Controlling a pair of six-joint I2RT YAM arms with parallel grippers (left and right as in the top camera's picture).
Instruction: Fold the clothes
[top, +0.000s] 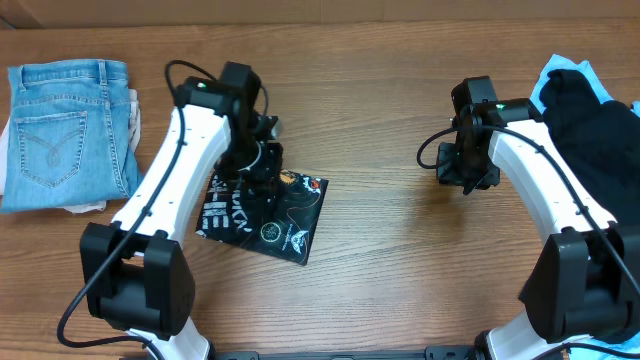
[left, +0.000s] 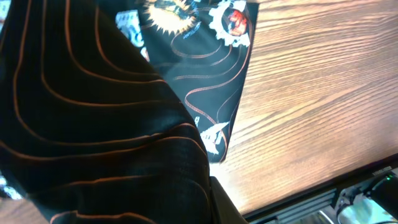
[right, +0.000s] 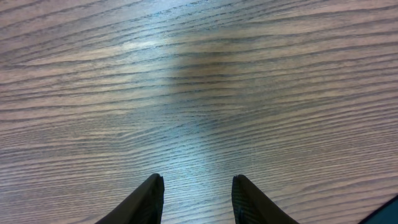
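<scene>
The clothes, a black jersey (top: 285, 222) with thin orange lines and white lettering, lies folded into a small rectangle left of the table's middle. My left gripper (top: 262, 168) is raised above its upper edge. In the left wrist view a fold of the jersey (left: 106, 124) rises close to the camera and covers the jaws. Only one dark finger (left: 225, 204) shows beside it, so the gripper looks shut on that fold. My right gripper (top: 466, 172) hovers over bare wood to the right, open, with nothing between its fingertips (right: 152, 190).
Folded light-blue jeans (top: 65, 130) lie at the far left on a pale cloth. A heap of plain black and light-blue garments (top: 590, 110) sits at the far right edge. The table's front edge (left: 323, 193) runs well in front of the jersey.
</scene>
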